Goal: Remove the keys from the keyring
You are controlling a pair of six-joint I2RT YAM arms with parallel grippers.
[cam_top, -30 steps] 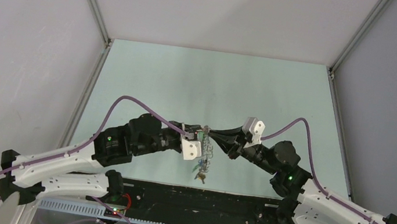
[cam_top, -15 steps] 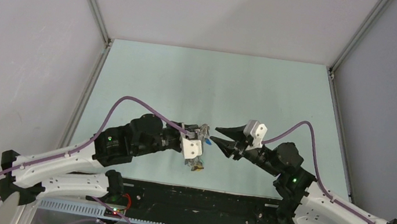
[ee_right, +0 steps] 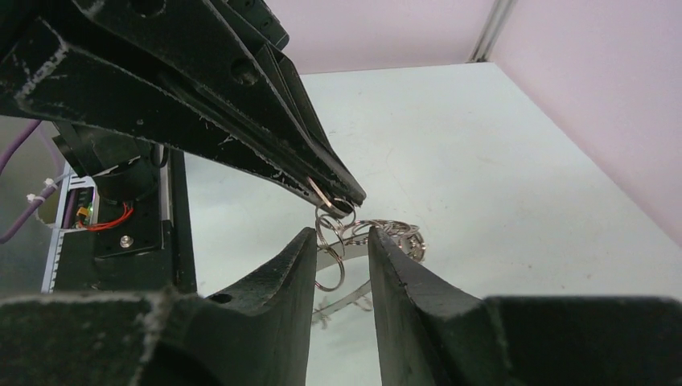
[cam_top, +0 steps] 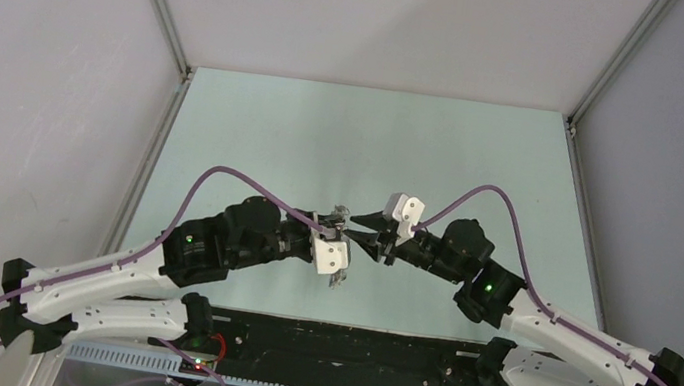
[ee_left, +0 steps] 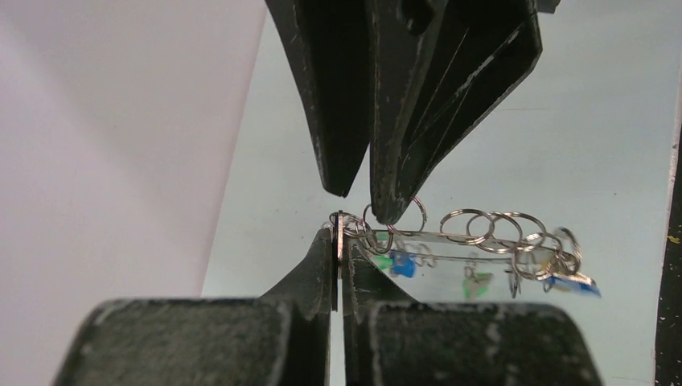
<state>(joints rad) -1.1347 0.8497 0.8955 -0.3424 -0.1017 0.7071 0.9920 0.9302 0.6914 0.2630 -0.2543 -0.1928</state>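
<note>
My left gripper [cam_top: 341,229] is shut on the edge of the keyring [ee_left: 454,236], a thin grey band that runs out to the right of its tips [ee_left: 338,238] above the table. Several small split rings [ee_left: 490,225] hang along the band. Keys with blue [ee_left: 403,264] and green [ee_left: 478,281] heads dangle below it. My right gripper [cam_top: 357,231] is open and meets the left tip to tip. In the right wrist view its fingers [ee_right: 342,236] straddle some small split rings [ee_right: 330,245] that hang at the left gripper's tips [ee_right: 342,199]. The keyring [ee_right: 354,296] curves behind them.
The pale green table [cam_top: 325,140] lies under both arms, with grey walls on three sides. A black strip [cam_top: 347,345] and the arm bases run along the near edge. Purple cables [cam_top: 219,176] loop over both arms.
The right gripper opened, drew back to the right, then moved left again up to the left gripper's tips. The key bunch that hung low below the grippers now sits higher.
</note>
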